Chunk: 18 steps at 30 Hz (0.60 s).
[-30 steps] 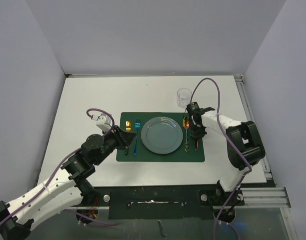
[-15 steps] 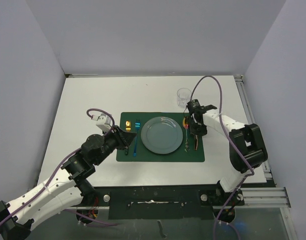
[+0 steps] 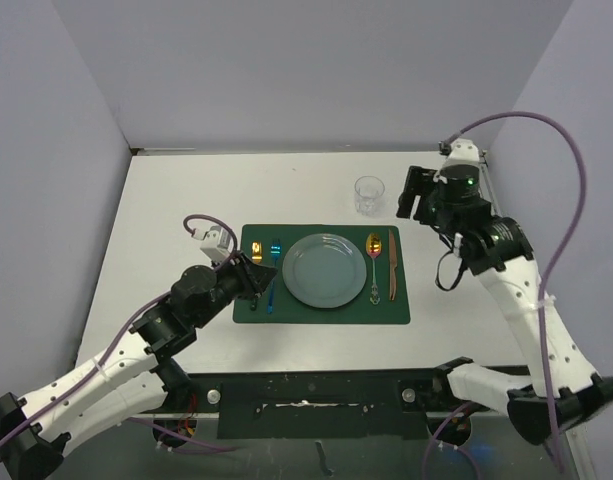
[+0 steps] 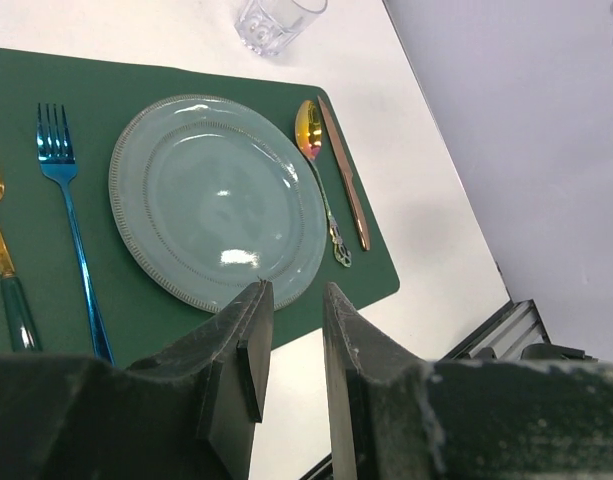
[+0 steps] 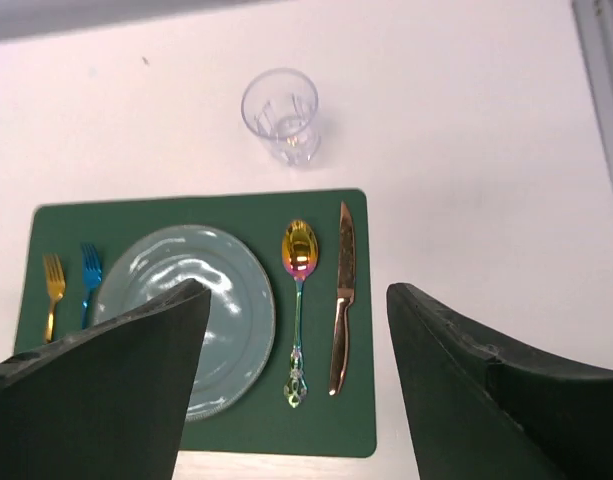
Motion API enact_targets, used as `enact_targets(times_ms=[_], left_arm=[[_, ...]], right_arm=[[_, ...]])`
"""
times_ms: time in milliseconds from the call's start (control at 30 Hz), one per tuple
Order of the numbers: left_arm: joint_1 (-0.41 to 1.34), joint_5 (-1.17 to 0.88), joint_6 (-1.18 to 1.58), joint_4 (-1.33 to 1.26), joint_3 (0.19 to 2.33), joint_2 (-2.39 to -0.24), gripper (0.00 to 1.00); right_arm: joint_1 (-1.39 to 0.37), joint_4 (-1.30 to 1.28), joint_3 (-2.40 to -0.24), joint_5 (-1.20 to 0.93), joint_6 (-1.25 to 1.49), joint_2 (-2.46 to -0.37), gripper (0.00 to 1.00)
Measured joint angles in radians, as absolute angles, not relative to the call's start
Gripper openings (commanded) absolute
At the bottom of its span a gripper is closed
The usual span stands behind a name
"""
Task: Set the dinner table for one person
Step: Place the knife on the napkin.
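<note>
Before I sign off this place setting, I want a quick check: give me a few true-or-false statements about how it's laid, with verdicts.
The glass stands on the placemat. False: it stands on the dinner table, beyond the mat's far edge.
The knife lies right of the spoon. True.
The blue fork and gold fork lie left of the plate. True.
The right claw holds the knife. False: it is open and empty, off the mat.
</note>
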<state>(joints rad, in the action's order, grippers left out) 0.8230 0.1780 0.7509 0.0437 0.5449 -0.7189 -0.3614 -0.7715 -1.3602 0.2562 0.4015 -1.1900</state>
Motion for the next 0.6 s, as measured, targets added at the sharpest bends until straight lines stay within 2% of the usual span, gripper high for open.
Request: enact_targets(times_ms=[233, 467, 600], left_arm=[[0.823, 0.157, 0.764, 0.031, 0.545, -0.736, 0.24], [0.824, 0.165, 0.776, 0.034, 0.545, -0.699, 0.24], [0.824, 0.179, 0.783, 0.034, 0.545, -0.677, 0.24]], right_arm=[[-0.361, -0.737, -1.276, 0.302, 0.431, -1.004, 0.72], [-0.361, -0.727, -0.974, 0.277, 0.507, -1.097, 0.7], [-0.361, -0.728, -0.939, 0.244, 0.53, -1.098, 0.7]])
